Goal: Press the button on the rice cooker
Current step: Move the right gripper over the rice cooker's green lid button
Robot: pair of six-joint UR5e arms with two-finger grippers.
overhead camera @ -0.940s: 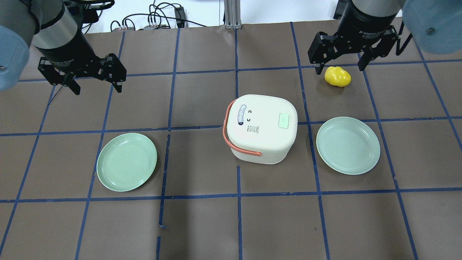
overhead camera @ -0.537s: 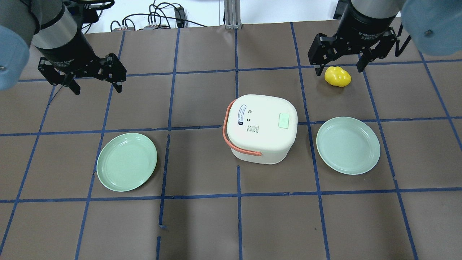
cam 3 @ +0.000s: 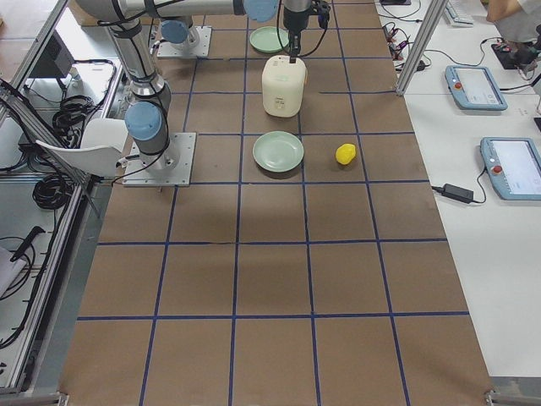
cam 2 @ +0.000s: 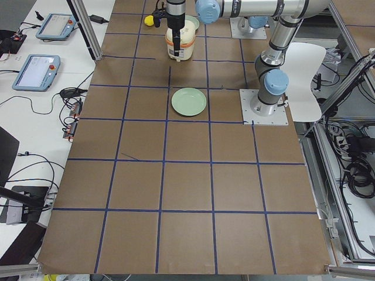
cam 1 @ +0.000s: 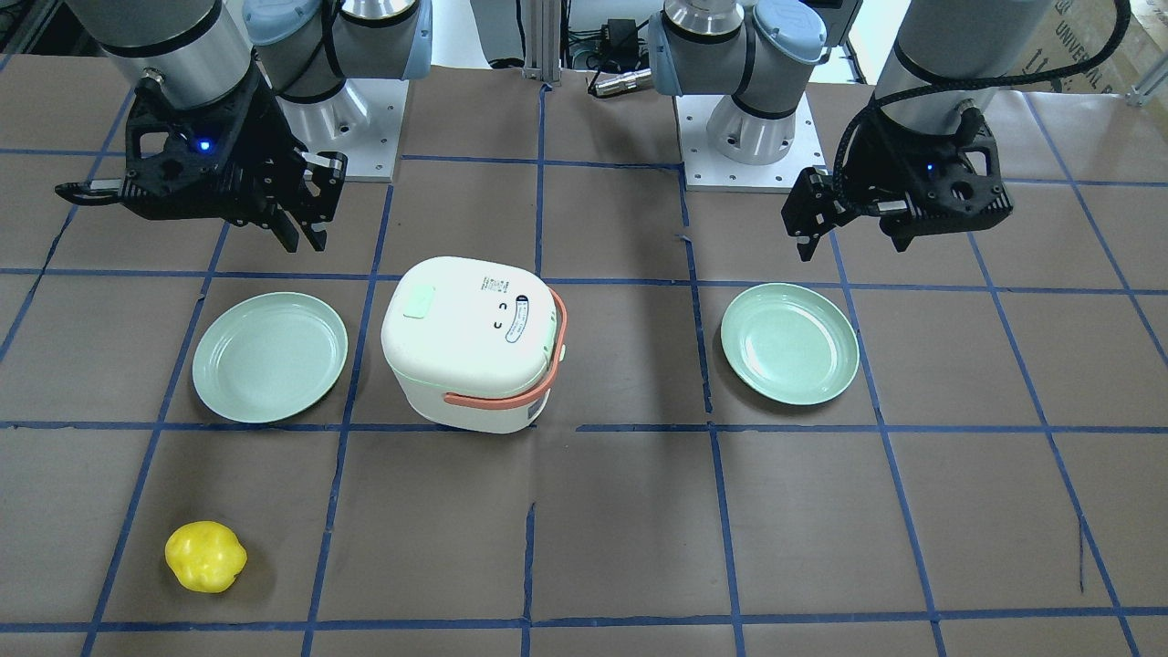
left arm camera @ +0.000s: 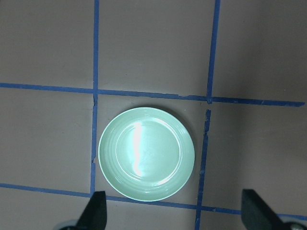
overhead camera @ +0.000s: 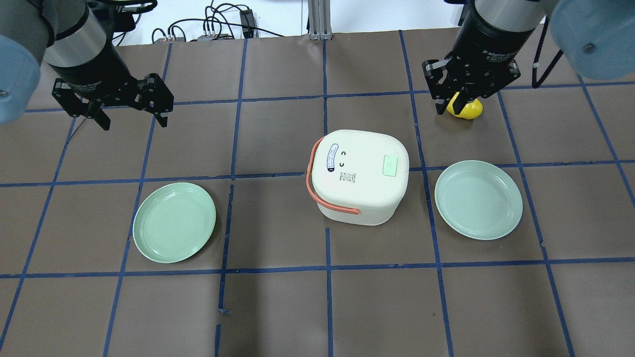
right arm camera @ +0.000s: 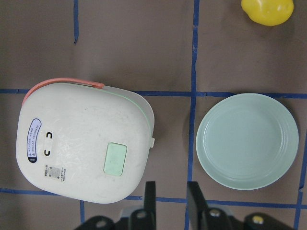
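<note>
The white rice cooker (overhead camera: 357,176) with an orange handle stands mid-table, its pale green button (overhead camera: 390,165) on the lid's right side. It also shows in the front view (cam 1: 470,342) and in the right wrist view (right arm camera: 81,143), where the button (right arm camera: 115,159) lies just left of the fingers. My right gripper (overhead camera: 448,108) hangs high over the far right of the table, away from the cooker, its jaws partly closed on nothing (right arm camera: 171,187). My left gripper (overhead camera: 135,124) is open and empty at the far left.
A green plate (overhead camera: 174,222) lies left of the cooker and another (overhead camera: 478,199) lies right of it. A yellow toy pepper (overhead camera: 469,110) lies at the far right, partly behind my right gripper. Blue tape lines cross the brown table.
My right gripper has closed from wide open to less than half open and now covers part of the yellow pepper in the overhead view. The left arm has not moved.
</note>
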